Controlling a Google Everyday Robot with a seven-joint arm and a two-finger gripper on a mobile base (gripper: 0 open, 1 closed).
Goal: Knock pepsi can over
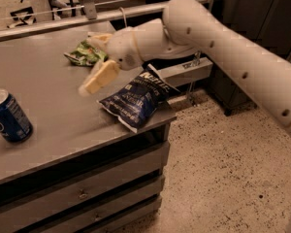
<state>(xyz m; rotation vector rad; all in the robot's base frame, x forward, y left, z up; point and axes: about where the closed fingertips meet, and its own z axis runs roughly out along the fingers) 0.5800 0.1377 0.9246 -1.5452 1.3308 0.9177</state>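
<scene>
The pepsi can [8,116] is a small blue can with a silver top. It stands upright at the left edge of the grey table [53,101]. My gripper [96,78] hangs above the middle of the table, to the right of the can and well apart from it. It is just left of the dark blue chip bag [136,99]. The white arm [218,38] reaches in from the right.
A green chip bag [81,54] lies at the back of the table, behind the gripper. The dark blue bag overhangs the table's right front corner. Drawers [82,193] sit under the tabletop. A speckled floor [223,169] and dark cabinets [252,13] are to the right.
</scene>
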